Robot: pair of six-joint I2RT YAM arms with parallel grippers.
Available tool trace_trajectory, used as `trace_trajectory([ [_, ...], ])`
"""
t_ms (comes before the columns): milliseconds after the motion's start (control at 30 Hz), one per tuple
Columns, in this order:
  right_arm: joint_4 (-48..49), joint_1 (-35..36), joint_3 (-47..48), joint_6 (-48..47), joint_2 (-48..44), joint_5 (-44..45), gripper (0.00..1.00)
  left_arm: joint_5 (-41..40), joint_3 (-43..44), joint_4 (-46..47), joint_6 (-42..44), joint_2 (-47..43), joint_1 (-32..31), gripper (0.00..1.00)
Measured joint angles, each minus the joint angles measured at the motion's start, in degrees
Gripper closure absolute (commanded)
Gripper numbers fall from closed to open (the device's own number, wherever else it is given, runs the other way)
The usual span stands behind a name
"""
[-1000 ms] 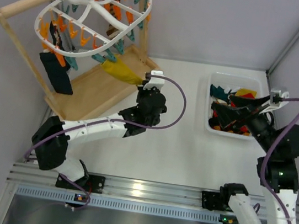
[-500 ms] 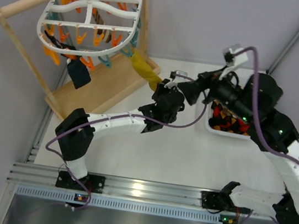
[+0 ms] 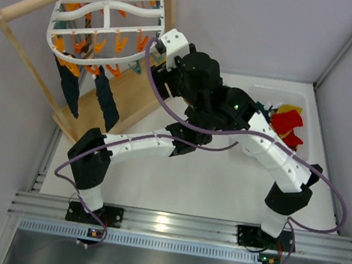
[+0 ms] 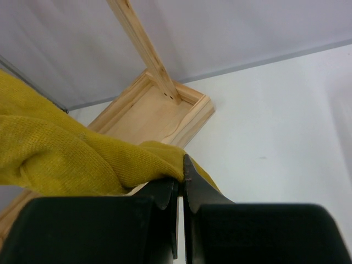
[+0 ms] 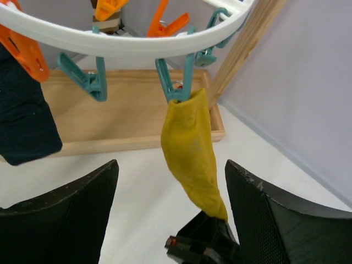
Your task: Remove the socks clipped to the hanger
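The white hanger (image 3: 107, 17) hangs from the wooden rod, with two dark socks (image 3: 105, 99) clipped along its near rim. In the right wrist view a mustard yellow sock (image 5: 190, 146) hangs from a teal clip (image 5: 179, 82) on the hanger rim (image 5: 126, 47). My left gripper (image 4: 181, 170) is shut on that sock's lower end (image 4: 66, 154); from above it is hidden under the right arm. My right gripper (image 5: 170, 165) is open, one finger on each side of the yellow sock and touching nothing. Its wrist (image 3: 175, 46) sits by the hanger's right edge.
A white bin (image 3: 302, 100) at the right holds red, yellow and dark socks. The wooden stand's base tray (image 4: 154, 110) and upright post (image 5: 247, 44) lie just behind the yellow sock. Orange clips (image 5: 22, 52) and a dark sock (image 5: 25, 126) hang to the left.
My right arm swung from the bin across to the hanger and its jaws narrowed a little. The left gripper moved right with the yellow sock's end. The hanger swung round.
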Motion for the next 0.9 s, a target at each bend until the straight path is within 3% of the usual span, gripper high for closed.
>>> trace_trajectory([
  [500,6.51,-0.11,9.40,-12.39,11.56,6.40,0.38,1.29,1.31,0.00,0.90,1.70,-0.98,1.00],
  [900,11.98,-1.64,9.62,-15.47,14.82,6.43,0.46,1.92,1.88,0.02,0.90,1.70,-1.18,1.00],
])
